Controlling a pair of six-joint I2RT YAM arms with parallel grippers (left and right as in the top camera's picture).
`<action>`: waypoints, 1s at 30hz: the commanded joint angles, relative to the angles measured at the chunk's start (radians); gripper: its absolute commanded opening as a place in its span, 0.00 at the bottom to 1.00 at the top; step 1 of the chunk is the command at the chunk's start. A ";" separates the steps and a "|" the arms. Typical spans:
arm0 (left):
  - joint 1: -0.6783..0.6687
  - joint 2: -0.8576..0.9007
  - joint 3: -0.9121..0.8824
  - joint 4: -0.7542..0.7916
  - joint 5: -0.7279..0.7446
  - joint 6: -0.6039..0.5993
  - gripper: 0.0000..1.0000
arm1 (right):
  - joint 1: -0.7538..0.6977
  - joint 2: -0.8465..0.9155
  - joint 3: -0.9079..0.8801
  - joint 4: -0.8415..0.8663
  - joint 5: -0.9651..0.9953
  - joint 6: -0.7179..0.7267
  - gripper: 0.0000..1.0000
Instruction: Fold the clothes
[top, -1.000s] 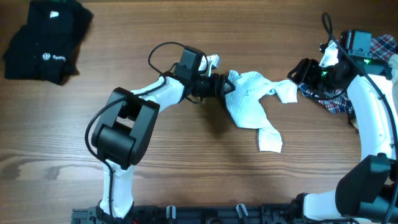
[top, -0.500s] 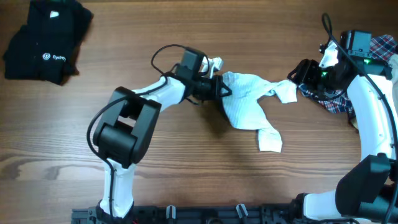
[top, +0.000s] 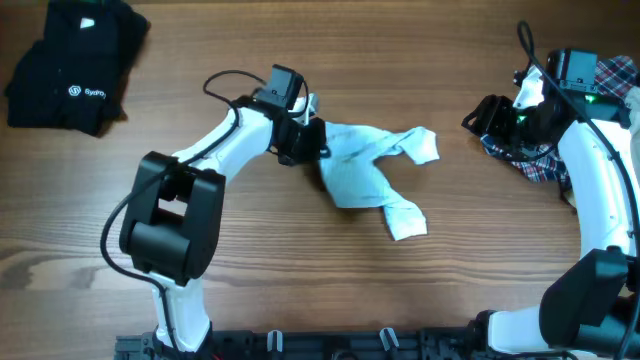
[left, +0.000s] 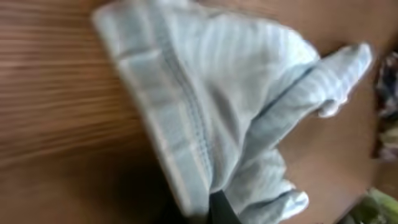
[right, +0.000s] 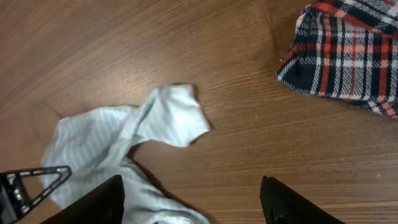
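The left gripper (top: 308, 141) is clamped on the left edge of the striped garment (top: 365, 172), which is spread on the table (top: 300, 270). The right gripper (top: 487, 115), jaws apart, hovers right of the garment, beside the plaid shirt (right: 348, 50).

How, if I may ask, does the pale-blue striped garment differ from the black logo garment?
The pale-blue striped garment is light and finely striped; the black logo garment is dark with a white logo. The pale-blue one sprawls crumpled mid-table; the black one sits compactly at a corner. The left gripper pinches the pale-blue one; nothing touches the black one. Both lie on the wooden table.
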 joint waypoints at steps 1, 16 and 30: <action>-0.006 -0.047 0.156 -0.140 -0.148 0.057 0.04 | 0.000 -0.029 0.025 0.002 -0.021 -0.019 0.70; -0.142 -0.049 0.550 -0.417 -0.350 0.079 0.04 | 0.000 -0.030 0.024 -0.001 -0.027 -0.030 0.70; -0.178 -0.049 0.903 -0.637 -0.486 0.154 0.04 | -0.001 -0.030 0.024 -0.005 -0.027 -0.045 0.70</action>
